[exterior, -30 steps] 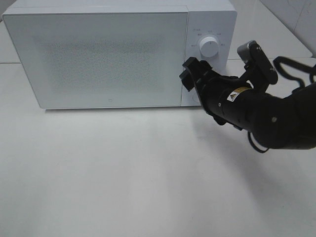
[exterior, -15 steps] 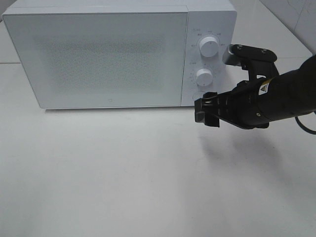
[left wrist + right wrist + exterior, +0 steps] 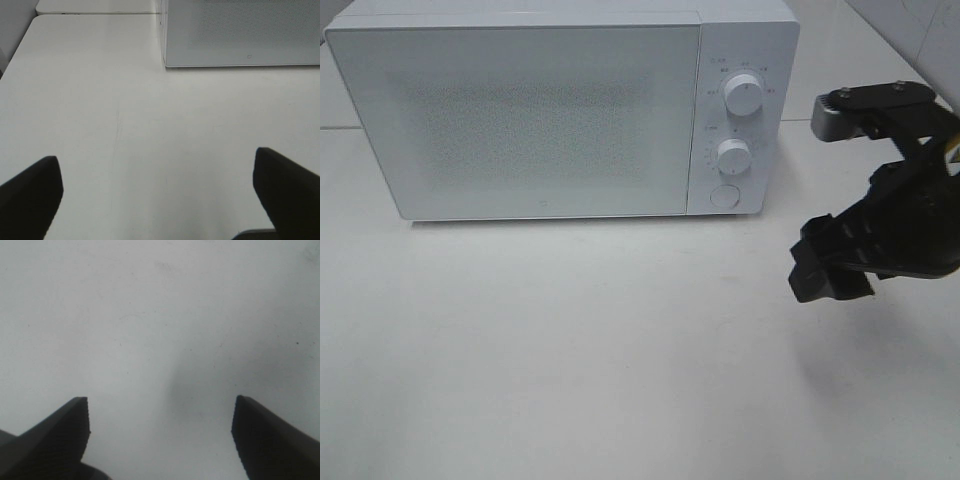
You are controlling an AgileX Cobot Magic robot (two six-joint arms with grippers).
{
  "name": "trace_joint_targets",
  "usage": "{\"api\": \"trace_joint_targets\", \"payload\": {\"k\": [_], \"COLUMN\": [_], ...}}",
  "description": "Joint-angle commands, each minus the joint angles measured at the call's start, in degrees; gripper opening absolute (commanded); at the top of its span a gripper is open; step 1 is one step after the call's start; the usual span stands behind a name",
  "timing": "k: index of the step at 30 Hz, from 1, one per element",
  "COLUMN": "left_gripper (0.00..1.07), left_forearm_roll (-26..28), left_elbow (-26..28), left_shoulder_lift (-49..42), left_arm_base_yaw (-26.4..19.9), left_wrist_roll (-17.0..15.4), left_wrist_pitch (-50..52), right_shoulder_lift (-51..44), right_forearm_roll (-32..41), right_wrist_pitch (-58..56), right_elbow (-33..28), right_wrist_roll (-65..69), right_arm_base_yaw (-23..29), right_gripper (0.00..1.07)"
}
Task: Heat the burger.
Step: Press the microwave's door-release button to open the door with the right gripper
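At eleven to twelve o'clock in the overhead view stands one white microwave [image 3: 540, 110] on the white table [image 3: 570, 350], its frosted door [image 3: 520, 120] shut. On the panel at one o'clock sit two round knobs, the upper knob [image 3: 744, 97] above the lower knob [image 3: 733, 157], with one round button [image 3: 724, 196] beneath them. One arm shows overhead, at three o'clock: the right gripper [image 3: 825, 270] hangs over bare table, well apart from the microwave, toward four o'clock from the button. Its wrist view shows two dark fingers [image 3: 55, 432] spread wide with only tabletop between them, gripping nothing and touching nothing. The left gripper [image 3: 157, 195] appears only in its own wrist view. Its two fingers [image 3: 32, 192] are splayed fully apart above the table and are likewise empty, with the microwave's lower front corner [image 3: 167, 60] ahead of it. The burger shows in no view, so its place cannot be told.
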State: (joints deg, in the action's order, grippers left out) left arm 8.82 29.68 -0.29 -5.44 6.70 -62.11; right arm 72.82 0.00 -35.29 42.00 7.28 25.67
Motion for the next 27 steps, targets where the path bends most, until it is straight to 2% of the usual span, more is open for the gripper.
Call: {"api": "trace_joint_targets", "payload": {"k": [1, 3, 5, 15, 22, 27], "left_gripper": [0.98, 0.98, 0.98, 0.98, 0.98, 0.98], "left_forearm_roll": [0.1, 0.1, 0.1, 0.1, 0.1, 0.1], "left_elbow": [-0.1, -0.1, -0.1, -0.1, -0.1, -0.1], "left_shoulder_lift": [-1.0, -1.0, -1.0, -1.0, -1.0, -1.0], "left_arm_base_yaw": [-0.2, -0.2, -0.2, -0.2, -0.2, -0.2], "left_wrist_roll": [-0.4, -0.4, -0.4, -0.4, -0.4, -0.4], "left_wrist_pitch": [0.6, 0.6, 0.6, 0.6, 0.6, 0.6], "right_shoulder_lift": [-4.1, -5.5, -12.4, -30.8, -45.8, -52.9], "right_forearm_roll": [-0.4, -0.4, -0.4, -0.5, -0.7, -0.7], "right_wrist_pitch": [-5.2, -6.9, -11.6, -17.8, -19.4, -20.3], "right_elbow": [0.5, 0.5, 0.5, 0.5, -2.8, -5.4], "right_wrist_roll": [-1.1, -1.2, -1.5, -3.7, -6.1, -6.0], "right_arm_base_yaw": [-0.1, -0.1, -0.1, -0.5, -6.9, -8.4], "right_gripper": [0.76, 0.76, 0.76, 0.76, 0.76, 0.76]}}
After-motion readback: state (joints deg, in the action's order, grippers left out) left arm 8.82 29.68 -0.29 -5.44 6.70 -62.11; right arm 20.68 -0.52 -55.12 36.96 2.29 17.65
